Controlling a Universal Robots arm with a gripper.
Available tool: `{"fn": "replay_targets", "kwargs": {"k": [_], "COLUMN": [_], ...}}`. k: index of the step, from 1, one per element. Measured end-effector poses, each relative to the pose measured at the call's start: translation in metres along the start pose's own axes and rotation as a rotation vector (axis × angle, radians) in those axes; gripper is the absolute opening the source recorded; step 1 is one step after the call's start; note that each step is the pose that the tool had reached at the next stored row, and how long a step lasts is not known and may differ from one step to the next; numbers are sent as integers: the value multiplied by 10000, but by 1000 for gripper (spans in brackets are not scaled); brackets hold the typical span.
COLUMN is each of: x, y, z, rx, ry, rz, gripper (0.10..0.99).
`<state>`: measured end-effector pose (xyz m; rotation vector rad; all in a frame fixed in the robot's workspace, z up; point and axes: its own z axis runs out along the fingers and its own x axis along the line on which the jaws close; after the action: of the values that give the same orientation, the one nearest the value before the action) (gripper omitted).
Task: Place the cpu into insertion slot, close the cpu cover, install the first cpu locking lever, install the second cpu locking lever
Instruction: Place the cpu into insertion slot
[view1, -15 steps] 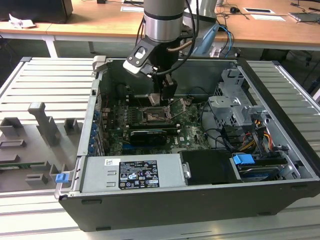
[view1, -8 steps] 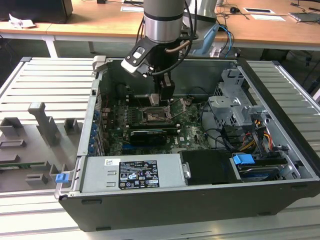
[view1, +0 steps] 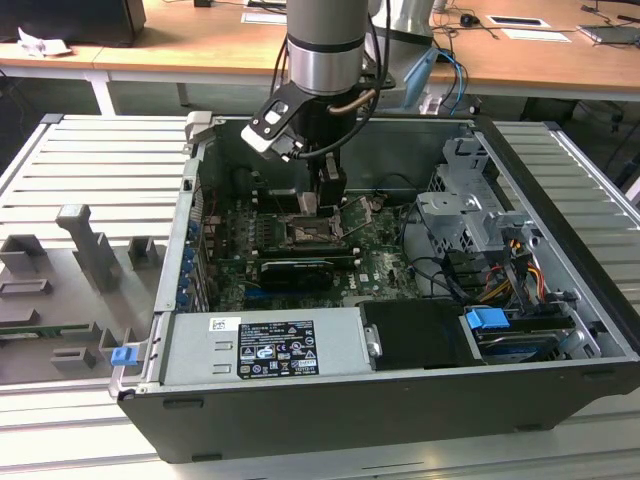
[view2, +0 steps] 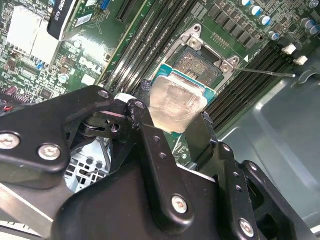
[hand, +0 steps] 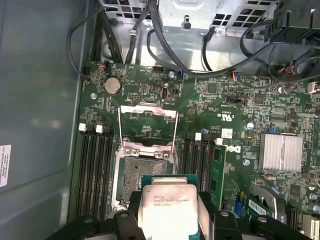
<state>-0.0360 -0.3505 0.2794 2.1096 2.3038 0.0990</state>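
My gripper (view1: 320, 200) reaches down into the open computer case, just above the motherboard. In both wrist views it is shut on the cpu (view2: 177, 105), a pale silvery square chip (hand: 167, 202) clamped between the two black fingers (view2: 150, 135). The chip hangs above the board beside the insertion slot (hand: 142, 175), partly overlapping one edge of it. The dark socket (view2: 200, 62) with its metal rim lies bare. The cpu cover (hand: 148, 106), a thin metal frame, is swung open beyond the slot. A thin locking lever (view2: 265, 72) sticks out past the socket.
Long black memory slots (hand: 95, 165) flank the socket on both sides. Black cables (hand: 165, 55) and a drive cage (view1: 465, 215) crowd one end of the case. A finned heatsink (hand: 280, 152) sits on the board. The grey case wall (hand: 35, 100) stands close by. A power supply (view1: 265, 345) fills the front.
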Motion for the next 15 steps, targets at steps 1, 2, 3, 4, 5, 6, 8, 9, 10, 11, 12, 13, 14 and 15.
{"fn": "replay_targets", "kwargs": {"k": [1,2,3,4,5,6,8,9,10,11,12,13,14,15], "x": [0,0,-1,-1,-1,-1,-2,-2,-2,-3,-3,-3,-3,-3], "y": [0,-1,-1,-2,-2,-3,-3,-4,-4,-5,-5,-5,-6,-6], "z": [8,15,22,28,36,42,57,67,74,78,85,90,98,105], "rx": [0,0,0,0,0,0,0,0,0,-1,0,0,0,0], "ry": [0,0,0,0,0,0,0,0,0,0,-1,-1,0,-1], "rz": [0,1,2,3,3,3,5,6,6,6,7,7,8,8], "gripper": [529,529,529,529,529,529,529,529,529,529,529,529,529,529]}}
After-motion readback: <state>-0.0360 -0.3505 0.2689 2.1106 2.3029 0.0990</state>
